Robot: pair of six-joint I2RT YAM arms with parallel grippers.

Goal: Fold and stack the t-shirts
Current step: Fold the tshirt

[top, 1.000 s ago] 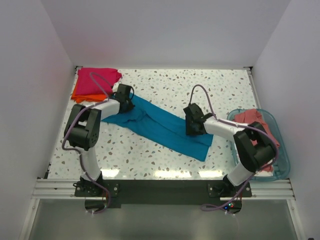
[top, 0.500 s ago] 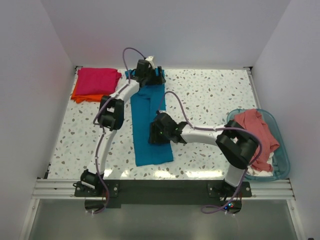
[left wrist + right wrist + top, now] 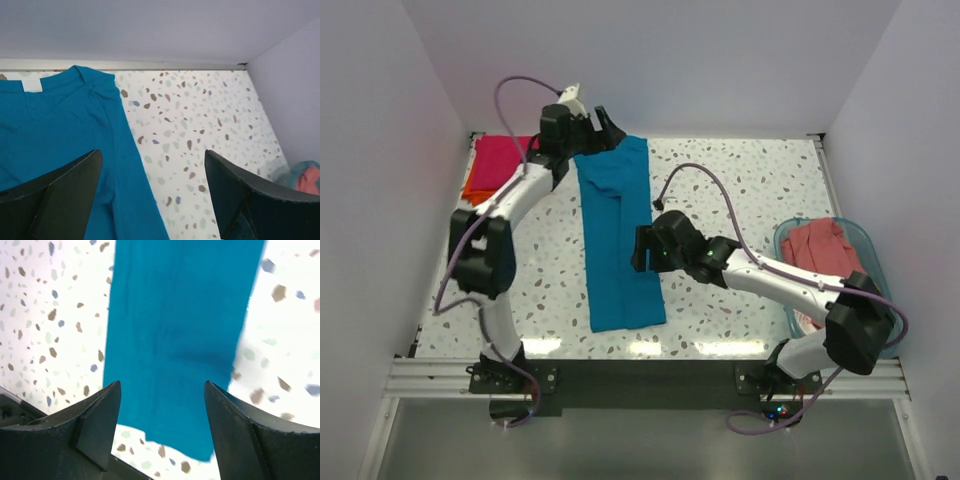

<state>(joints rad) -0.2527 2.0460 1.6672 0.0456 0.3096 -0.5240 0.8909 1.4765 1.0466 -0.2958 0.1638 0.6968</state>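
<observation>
Cloth and my own arms hide a fair bit. My left arm crosses the magenta shirt (image 3: 498, 158) at the far left corner. Of the orange shirt (image 3: 472, 190) beneath it, only a thin edge shows. The salmon shirt (image 3: 820, 243) lies bunched in the blue-tinted plastic basket (image 3: 868, 243) at the right edge, and my right elbow covers the basket's near end. My left wrist view catches it only as a blurred pink-and-blue patch in one corner.

The teal shirt (image 3: 617, 240) lies in the middle of the table as a long narrow strip, collar toward the back wall, hem toward me. I cannot tell how its sleeves are tucked. The cloth is soft and matte, with a raised fold running down its length and a small white label (image 3: 32, 85) inside the neck. My left gripper (image 3: 152, 165) hangs over the collar end, its black wedge-shaped fingers spread wide with nothing between them. My right gripper (image 3: 162, 390) hovers over the strip's nearer half at its right edge, fingers likewise apart and empty.

The table (image 3: 750, 180) is white with grey and brown speckles and shines along the front, where strips of light reflect. Plain pale walls box it in on three sides. A metal rail (image 3: 640, 378) runs along the near edge.
</observation>
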